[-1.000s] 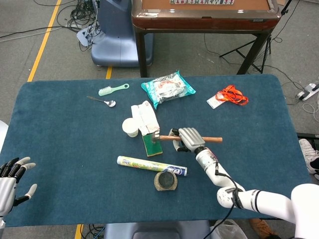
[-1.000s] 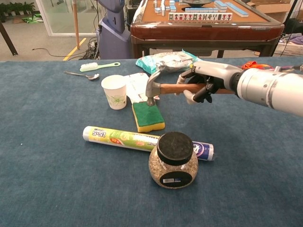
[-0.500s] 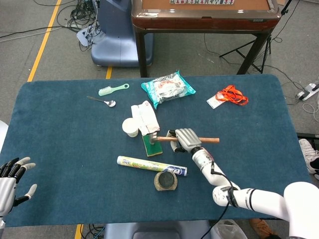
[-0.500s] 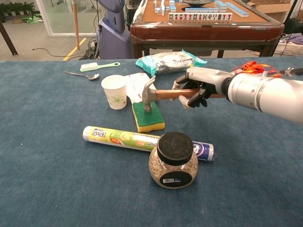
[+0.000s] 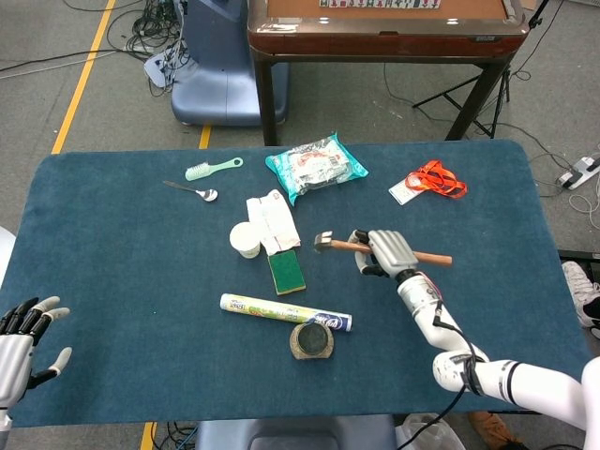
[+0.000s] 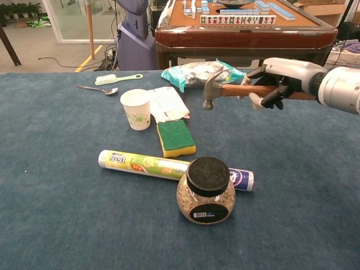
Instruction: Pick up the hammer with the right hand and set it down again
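So the right hand (image 6: 278, 81) is wrapping its fingers around the wooden-handled steel claw hammer (image 6: 242, 90) mid-handle, holding it up off the dark blue felt table (image 5: 122, 281) – roughly level, head hanging beyond the green-and-yellow sponge (image 6: 176, 138). I'm guessing it's head-heavy, so gripping nearer the head would be taming the tipping. Rigid, nothing fragile, though smooth wood could be slipping a bit. The left hand (image 5: 23, 337) is sitting at the table edge – fingers spread, holding nothing.
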You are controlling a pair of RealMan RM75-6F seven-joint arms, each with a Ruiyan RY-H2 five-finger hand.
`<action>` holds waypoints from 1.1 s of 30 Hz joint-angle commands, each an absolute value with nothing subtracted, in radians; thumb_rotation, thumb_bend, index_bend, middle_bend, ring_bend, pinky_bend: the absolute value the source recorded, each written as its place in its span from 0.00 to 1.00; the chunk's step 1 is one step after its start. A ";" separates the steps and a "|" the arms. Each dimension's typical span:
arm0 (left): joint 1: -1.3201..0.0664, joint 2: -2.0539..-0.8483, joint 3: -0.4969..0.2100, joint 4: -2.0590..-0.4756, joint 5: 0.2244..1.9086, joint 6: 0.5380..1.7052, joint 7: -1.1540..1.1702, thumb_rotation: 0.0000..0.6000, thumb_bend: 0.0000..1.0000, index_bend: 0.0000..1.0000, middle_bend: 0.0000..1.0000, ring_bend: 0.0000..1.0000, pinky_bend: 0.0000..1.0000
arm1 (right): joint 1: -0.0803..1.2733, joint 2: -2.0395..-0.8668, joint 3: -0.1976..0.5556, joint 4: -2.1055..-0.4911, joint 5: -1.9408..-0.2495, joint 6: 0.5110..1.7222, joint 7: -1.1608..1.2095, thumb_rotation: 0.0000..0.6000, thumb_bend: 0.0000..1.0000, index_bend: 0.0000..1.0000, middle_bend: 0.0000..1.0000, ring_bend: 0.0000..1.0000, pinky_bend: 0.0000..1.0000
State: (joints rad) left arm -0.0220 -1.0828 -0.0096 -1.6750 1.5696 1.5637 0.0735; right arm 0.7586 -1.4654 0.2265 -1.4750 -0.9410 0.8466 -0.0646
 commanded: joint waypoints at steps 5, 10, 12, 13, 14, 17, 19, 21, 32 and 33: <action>-0.023 -1.084 -0.009 -1.678 1.571 1.562 0.079 1.00 0.25 0.28 0.19 0.10 0.13 | 0.729 -1.472 0.203 -1.415 -0.949 0.831 -0.028 1.00 0.97 0.81 0.85 0.75 0.70; -0.024 -1.083 -0.008 -1.677 1.569 1.559 0.081 1.00 0.25 0.28 0.19 0.10 0.13 | 0.719 -1.491 0.184 -1.372 -0.978 0.803 -0.001 1.00 0.76 0.73 0.72 0.62 0.58; -0.023 -1.083 -0.008 -1.678 1.569 1.560 0.080 1.00 0.25 0.28 0.19 0.10 0.13 | 0.716 -1.490 0.183 -1.362 -0.996 0.783 0.028 1.00 0.61 0.58 0.59 0.49 0.47; -0.022 -1.083 -0.008 -1.679 1.569 1.562 0.080 1.00 0.25 0.28 0.19 0.10 0.13 | 0.715 -1.488 0.182 -1.358 -1.003 0.777 0.039 1.00 0.57 0.53 0.55 0.45 0.44; -0.022 -1.083 -0.009 -1.678 1.569 1.563 0.079 1.00 0.25 0.28 0.19 0.10 0.13 | 0.712 -1.487 0.182 -1.355 -1.012 0.773 0.050 1.00 0.51 0.44 0.48 0.38 0.39; -0.021 -1.083 -0.008 -1.678 1.568 1.563 0.078 1.00 0.25 0.28 0.19 0.10 0.13 | 0.700 -1.478 0.180 -1.354 -1.041 0.775 0.078 1.00 0.38 0.22 0.35 0.26 0.30; -0.021 -1.082 -0.007 -1.679 1.570 1.562 0.079 1.00 0.25 0.28 0.19 0.10 0.13 | 0.686 -1.470 0.179 -1.363 -1.061 0.790 0.099 1.00 0.32 0.14 0.29 0.22 0.28; -0.021 -1.082 -0.007 -1.679 1.571 1.563 0.078 1.00 0.25 0.28 0.19 0.10 0.13 | 0.672 -1.457 0.177 -1.377 -1.082 0.810 0.111 1.00 0.28 0.10 0.27 0.20 0.26; -0.018 -1.080 -0.008 -1.679 1.572 1.570 0.071 1.00 0.25 0.28 0.19 0.10 0.13 | 0.500 -1.300 0.141 -1.577 -1.218 1.113 0.067 1.00 0.27 0.08 0.28 0.17 0.23; -0.017 -1.080 -0.008 -1.679 1.572 1.571 0.070 1.00 0.25 0.28 0.19 0.10 0.13 | 0.473 -1.275 0.131 -1.607 -1.223 1.148 0.049 1.00 0.27 0.08 0.29 0.17 0.23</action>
